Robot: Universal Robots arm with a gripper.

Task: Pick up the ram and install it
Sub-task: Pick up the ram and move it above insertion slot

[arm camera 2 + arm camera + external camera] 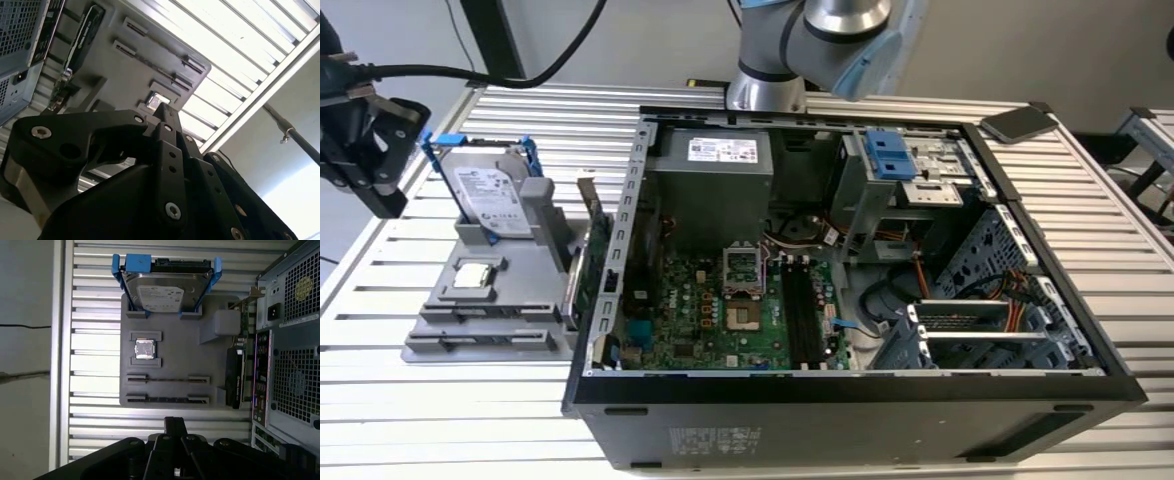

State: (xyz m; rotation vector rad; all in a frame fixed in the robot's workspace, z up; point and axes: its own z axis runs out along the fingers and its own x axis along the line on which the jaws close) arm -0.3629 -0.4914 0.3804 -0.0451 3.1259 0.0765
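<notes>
Pincer (175,421) looks closed and empty, hanging above the grey holder (175,340) on the bench (95,315). Ram (167,400) sits in a holder slot. Risk: descending closed would jam onto the stick's edge.

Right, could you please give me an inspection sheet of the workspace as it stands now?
Surface: slatted metal table carrying an open computer case and a grey holder.
Job's things: ram on edge in a holder slot, not yet picked up; black motherboard slots in the case.
Clutter: hard drive in a blue frame, processor chip and expansion card on the holder; phone-like slab on the table.
Grippers: claw shut and empty, above the holder, over its ram slots.
Cables: black cables run toward the claw; wiring inside the case.
Surroundings: arm base behind the case.
</notes>
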